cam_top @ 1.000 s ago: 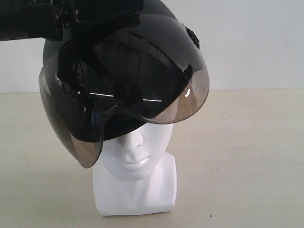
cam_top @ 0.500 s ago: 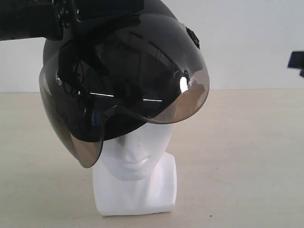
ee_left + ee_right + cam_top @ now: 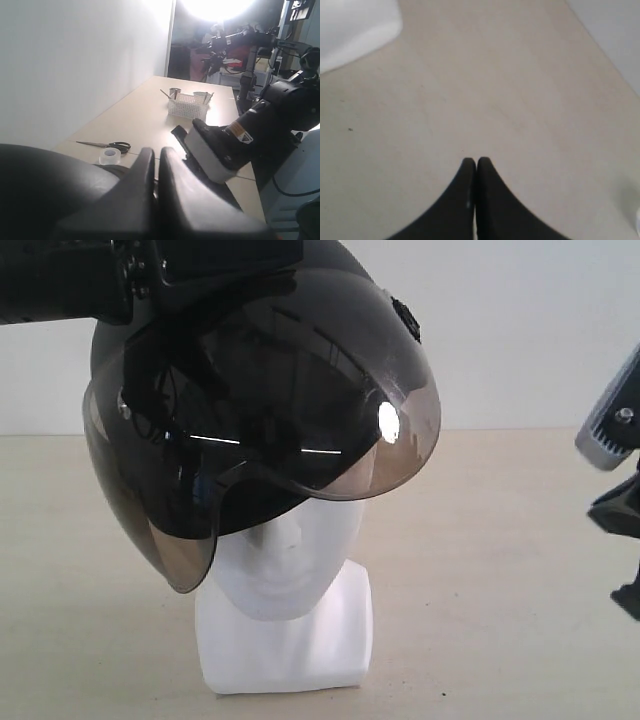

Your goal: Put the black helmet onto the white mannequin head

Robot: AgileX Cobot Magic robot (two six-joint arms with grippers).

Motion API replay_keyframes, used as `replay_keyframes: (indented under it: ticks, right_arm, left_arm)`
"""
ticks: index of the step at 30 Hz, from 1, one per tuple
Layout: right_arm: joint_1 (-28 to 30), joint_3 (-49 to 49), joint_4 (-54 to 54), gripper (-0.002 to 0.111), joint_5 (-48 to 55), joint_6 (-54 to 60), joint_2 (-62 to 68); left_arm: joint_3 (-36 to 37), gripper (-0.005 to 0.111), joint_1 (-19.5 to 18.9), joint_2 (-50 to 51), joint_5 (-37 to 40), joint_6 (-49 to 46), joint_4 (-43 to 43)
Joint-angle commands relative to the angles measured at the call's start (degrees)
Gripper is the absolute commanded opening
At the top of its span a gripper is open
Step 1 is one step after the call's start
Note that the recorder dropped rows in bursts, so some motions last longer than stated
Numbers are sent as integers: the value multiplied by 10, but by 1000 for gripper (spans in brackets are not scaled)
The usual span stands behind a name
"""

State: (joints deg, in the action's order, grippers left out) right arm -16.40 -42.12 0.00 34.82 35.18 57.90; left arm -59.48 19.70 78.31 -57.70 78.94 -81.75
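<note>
The black helmet sits tilted over the top of the white mannequin head, covering it down to the nose. Its smoky visor is flipped out in front. My left arm reaches in from the upper left onto the helmet's crown. In the left wrist view the left gripper has its fingers pressed almost together right beside the helmet shell, gripping its edge. My right gripper is shut and empty above bare table; it shows at the right edge, well apart from the helmet.
The head's squarish base stands on a beige table before a white wall. Farther along the table lie scissors, a tape roll and a white basket. The right arm's dark body stands beside them.
The right arm has come into the exterior view from the right edge and moved lower and closer. The helmet, head and left arm have not moved.
</note>
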Motion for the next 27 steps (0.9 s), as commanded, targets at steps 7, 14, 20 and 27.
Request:
replay_keyframes:
  ticks: [7,14,20,27]
  right_arm:
    - [117,-55,-317,0,84,-531,29]
    - [211,-117,288,0,98,15,172]
    - [277,-118,721,0,190,345,187]
    - [331,-121,880,0,312,363,187]
  left_arm:
    - [12,4,3,21,59,11,-60]
    - [12,4,3,21,64,11,-60]
    - [12,4,3,21,64,11,-60]
    - [12,4,3,21,70,12,-60]
